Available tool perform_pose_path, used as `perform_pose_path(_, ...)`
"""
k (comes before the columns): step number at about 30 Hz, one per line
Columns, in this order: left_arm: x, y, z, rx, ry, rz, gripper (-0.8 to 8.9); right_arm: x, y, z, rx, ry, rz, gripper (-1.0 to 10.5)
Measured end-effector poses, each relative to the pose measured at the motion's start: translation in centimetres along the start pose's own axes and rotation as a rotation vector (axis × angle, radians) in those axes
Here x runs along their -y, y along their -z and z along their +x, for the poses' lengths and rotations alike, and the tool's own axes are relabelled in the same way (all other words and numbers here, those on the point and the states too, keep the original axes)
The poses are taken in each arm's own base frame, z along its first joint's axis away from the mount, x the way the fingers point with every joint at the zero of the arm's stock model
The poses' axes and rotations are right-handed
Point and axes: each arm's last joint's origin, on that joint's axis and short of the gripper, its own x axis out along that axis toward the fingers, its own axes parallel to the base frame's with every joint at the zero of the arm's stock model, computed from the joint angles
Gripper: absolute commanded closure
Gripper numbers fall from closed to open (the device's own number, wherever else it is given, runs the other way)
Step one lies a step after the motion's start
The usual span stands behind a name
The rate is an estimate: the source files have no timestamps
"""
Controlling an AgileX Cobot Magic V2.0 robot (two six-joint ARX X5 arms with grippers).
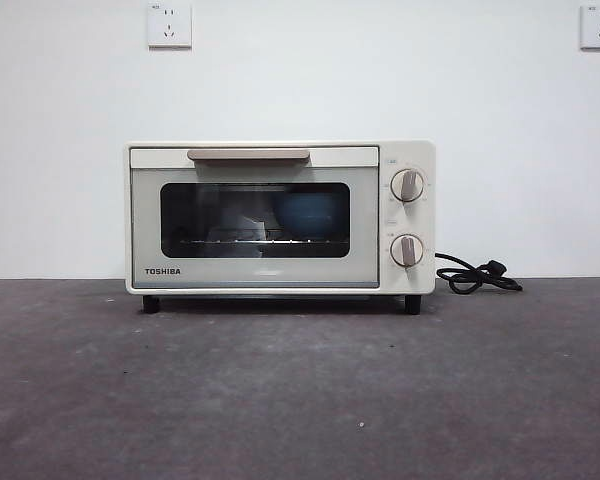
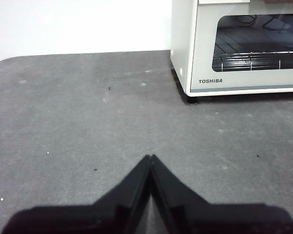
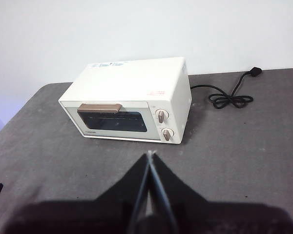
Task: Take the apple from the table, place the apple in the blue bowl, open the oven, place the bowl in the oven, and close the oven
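The cream-white boxy oven (image 1: 280, 216) stands on the dark grey mottled table (image 1: 300, 400), door shut, against a white wall. "TOSHIBA" reads in dark capitals at the door's lower corner (image 1: 163, 271), also legible in the left wrist view (image 2: 210, 81). A beige bar handle (image 1: 248, 154) runs along the top of the door; two round beige knobs (image 1: 407, 185) sit one above the other on the side panel, their small markings too fine to read. Through the dark glass the glossy blue bowl (image 1: 310, 215) rests on the wire rack, toward the knob side. The apple cannot be made out behind the glass. Stickers on the oven's top (image 3: 106, 65) and a red mark (image 3: 156, 92) are too blurred to read. A black cord (image 1: 475, 274) lies coiled on the table beside the oven. Two white wall sockets (image 1: 170, 24) hang above.

Left gripper (image 2: 151, 157) hovers over bare table near the oven's corner, jaws pressed together. Right gripper (image 3: 149, 153) hangs well back from the oven front, jaws also pressed together, holding nothing.
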Motion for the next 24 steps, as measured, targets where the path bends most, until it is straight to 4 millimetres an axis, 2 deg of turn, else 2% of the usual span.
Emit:
perform_pose_path(14, 0.0, 0.0, 0.0, -0.006, 0.0, 0.0, 8.16, 0.0, 0.0, 0.0, 0.001, 0.004, -0.006, 9.5)
perform_pose_path(20, 0.0, 0.0, 0.0, -0.006, 0.0, 0.0, 8.16, 0.3, 0.1, 0.1, 0.029, 0.204, -0.017, 9.5)
perform_pose_path(24, 0.0, 0.0, 0.0, -0.006, 0.0, 0.0, 8.16, 0.5, 1.3, 1.8, -0.031, 0.327, -0.057, 9.5)
